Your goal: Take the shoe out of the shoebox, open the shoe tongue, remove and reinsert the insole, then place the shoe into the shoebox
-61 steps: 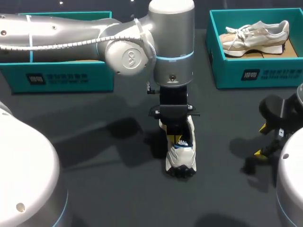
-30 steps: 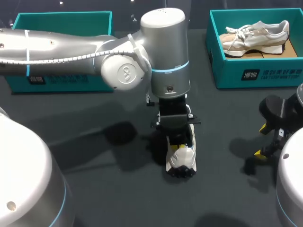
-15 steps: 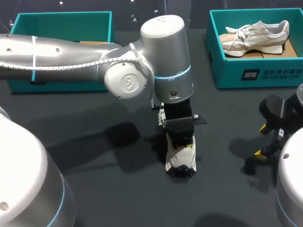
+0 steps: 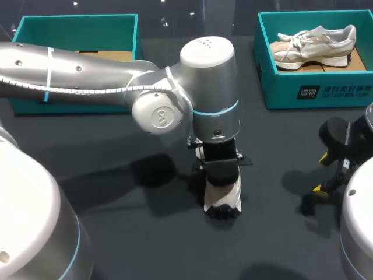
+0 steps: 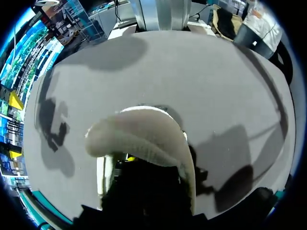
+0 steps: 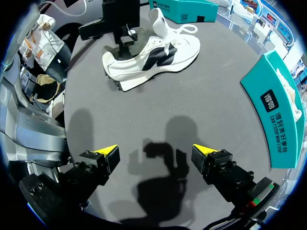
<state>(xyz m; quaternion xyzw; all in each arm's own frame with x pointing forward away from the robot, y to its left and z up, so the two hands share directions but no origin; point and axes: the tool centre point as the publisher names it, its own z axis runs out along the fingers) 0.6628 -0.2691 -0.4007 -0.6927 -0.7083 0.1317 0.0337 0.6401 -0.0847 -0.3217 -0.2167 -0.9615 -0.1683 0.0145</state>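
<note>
Where the right box faces the camera, its teal side carries a black label: a small emblem and two lines of print (the same print shows on that box in the right wrist view). A second shoe, pale with white laces, lies inside it. The left box shows bare cardboard on its floor, and my left arm crosses its front wall.

The shoe, white with a black side patch, stands on the dark table near the middle, outside both boxes, its heel end toward me. The left gripper is sunk into the shoe's opening from above; whether it is open or clamped cannot be told. The right gripper hangs over bare table well to the shoe's right, its yellow tips wide apart, holding nothing.

Two seconds ago a blue insole showed in the shoe's opening. Since then the left wrist has come lower and nearer the camera and hides it, and the arm has uncovered the left box's floor. The shoe and the right gripper have kept their places.
</note>
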